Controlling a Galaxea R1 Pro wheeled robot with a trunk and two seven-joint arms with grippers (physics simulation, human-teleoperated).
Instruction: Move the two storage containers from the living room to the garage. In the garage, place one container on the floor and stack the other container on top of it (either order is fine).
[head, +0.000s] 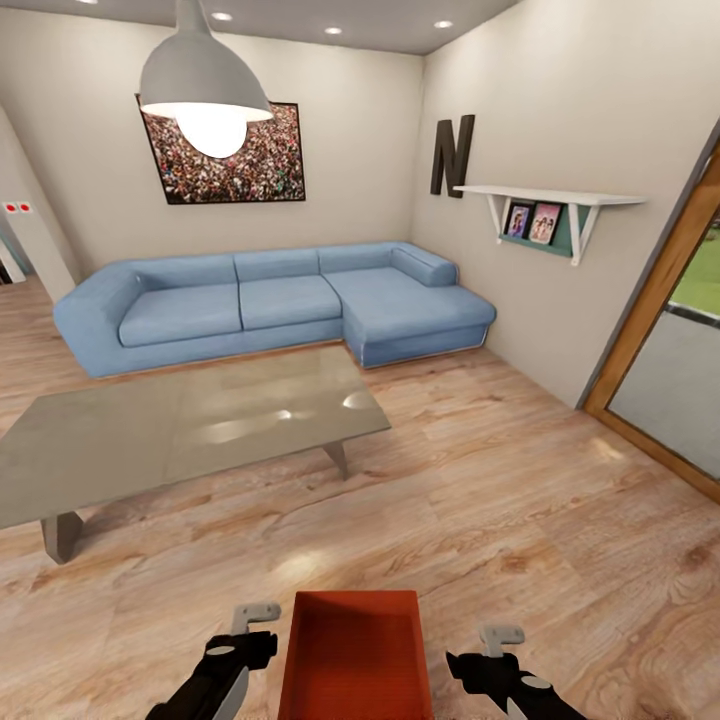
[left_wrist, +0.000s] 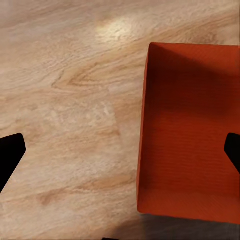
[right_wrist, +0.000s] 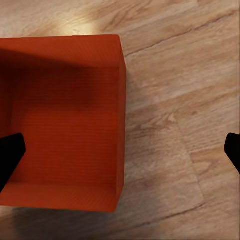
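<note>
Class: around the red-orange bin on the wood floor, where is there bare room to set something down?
Bare planks lie right of the red-orange open-top bin toward the glass door; the grey coffee table crowds the left.

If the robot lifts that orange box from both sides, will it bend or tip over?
The storage container has thin, plain walls, so they might flex a little if squeezed. It looks empty, so it is probably light. Its flat, wide bottom on the wood floor suggests it would slide, not roll, and stay level if lifted evenly.
</note>
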